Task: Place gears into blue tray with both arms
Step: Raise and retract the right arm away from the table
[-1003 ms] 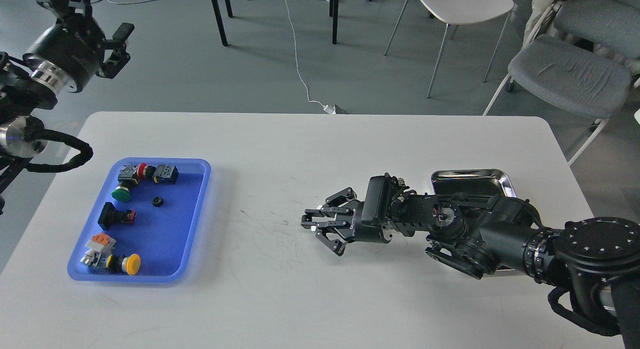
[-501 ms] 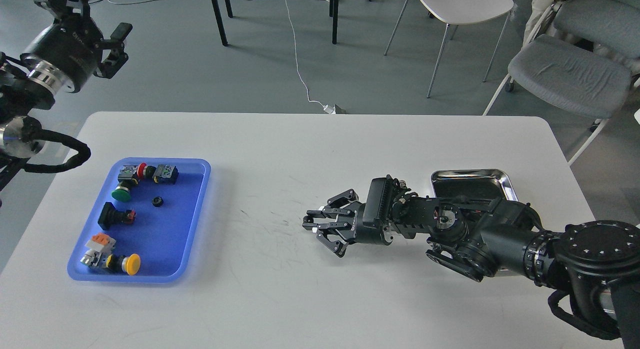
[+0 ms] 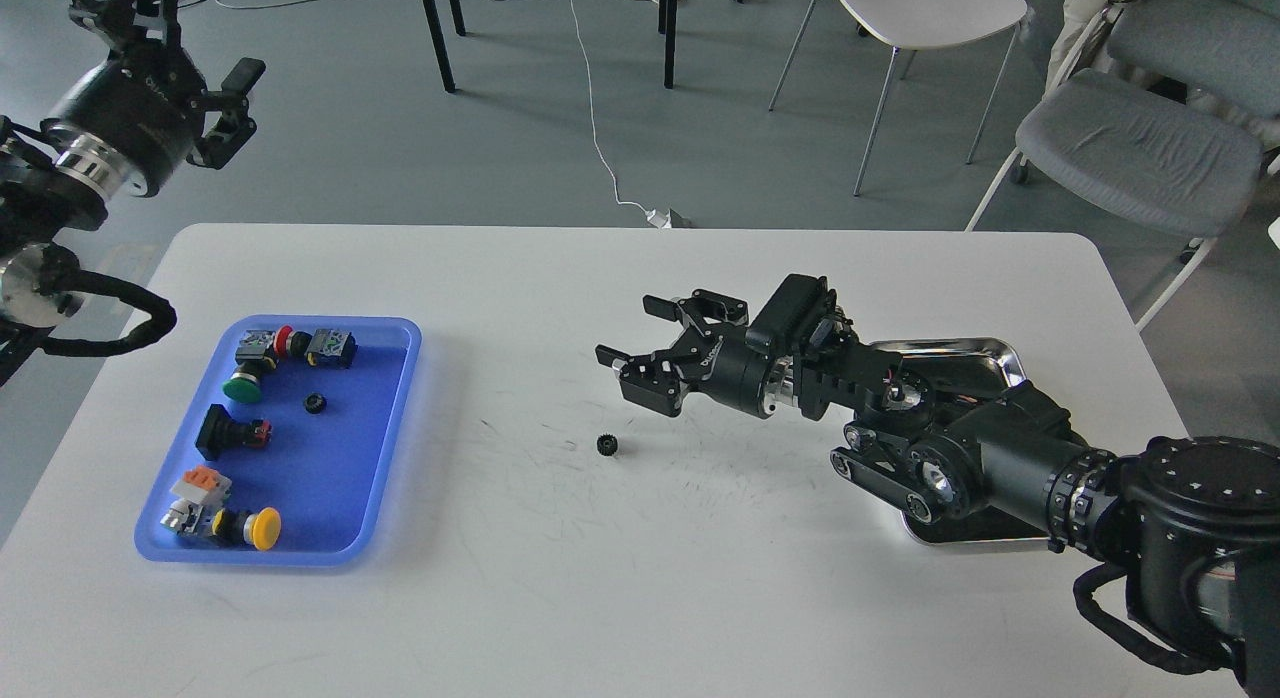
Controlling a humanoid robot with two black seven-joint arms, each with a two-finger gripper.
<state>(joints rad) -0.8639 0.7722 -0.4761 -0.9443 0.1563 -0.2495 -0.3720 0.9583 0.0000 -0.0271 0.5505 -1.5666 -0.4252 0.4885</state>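
- The right hand [image 3: 632, 340] hovered open at frame centre, holding nothing.
- One gear [image 3: 606, 444] lay on the white worktop [image 3: 640, 598] just below it.
- Another gear [image 3: 316, 403] sat inside the blue tray [image 3: 330, 478], frame left.
- The left hand [image 3: 225, 103], upper left, appeared open.

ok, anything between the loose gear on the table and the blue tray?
Nothing visible. The gear lies alone on bare white table, and the stretch to the blue tray on its left holds no object. The right gripper hangs open above and beyond the gear, off that path.
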